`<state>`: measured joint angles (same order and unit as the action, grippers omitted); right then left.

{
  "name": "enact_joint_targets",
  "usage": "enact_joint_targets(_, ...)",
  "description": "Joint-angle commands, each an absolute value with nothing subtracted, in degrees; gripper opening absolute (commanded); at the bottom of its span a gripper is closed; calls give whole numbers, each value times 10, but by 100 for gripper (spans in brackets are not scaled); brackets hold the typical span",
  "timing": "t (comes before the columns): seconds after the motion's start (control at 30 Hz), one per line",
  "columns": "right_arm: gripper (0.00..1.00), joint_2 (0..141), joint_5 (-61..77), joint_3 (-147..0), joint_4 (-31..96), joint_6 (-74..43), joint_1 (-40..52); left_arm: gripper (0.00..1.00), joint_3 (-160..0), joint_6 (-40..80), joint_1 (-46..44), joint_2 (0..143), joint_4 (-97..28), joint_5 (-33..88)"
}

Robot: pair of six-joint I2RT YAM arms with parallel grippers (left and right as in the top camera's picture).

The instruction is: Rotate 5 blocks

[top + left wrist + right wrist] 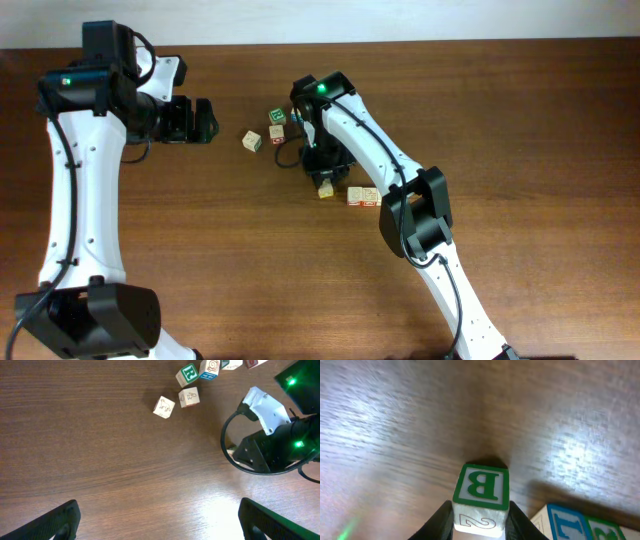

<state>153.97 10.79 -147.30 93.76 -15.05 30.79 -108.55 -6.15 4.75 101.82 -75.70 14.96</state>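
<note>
Right jaws: clenched on the sides of a pale wooden cube with a green B face (481, 491)
Left jaws: released, spread wide, holding nothing, over the brown wooden surface (500, 100)
Neighbour: pale wooden cube with blue letters (565, 522), near the gripped one
Loose cubes: two joined red-printed cubes (363, 196) beside the right arm; single pale cube (252, 140) nearer the left arm

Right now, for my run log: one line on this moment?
left claw: open, empty | right claw: gripping B block | neighbour: blue-printed block beside it
</note>
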Motion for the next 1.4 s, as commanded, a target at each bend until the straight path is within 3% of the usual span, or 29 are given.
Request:
enact_joint_targets(0.0,29,1561,81,-1462,950,-155,311,99,-1096,-54,50,1023,-757,150)
enact_joint_targets(0.87,34,1541,34,-1462,974,-241,311,99,-1096,-54,50,1023,-757,150)
enact_joint_targets(1.0,54,1522,60,-1462,974,-243,310,99,-1096,-54,50,1023,-757,150)
enact_joint_targets(1.1,57,1510,65,-1462,974,-243,310,99,-1096,-54,50,1023,-757,150)
enact_joint_targets(1.23,56,1498,64,-1489,973,-243,307,99,-1096,-54,50,1023,-757,150)
enact_joint_targets(1.33,46,1498,56,-1514,969,-228,303,99,-1096,-54,50,1023,-757,150)
enact_joint_targets(1.37,37,1498,46,-1514,963,-228,303,99,-1096,-54,50,1023,-757,150)
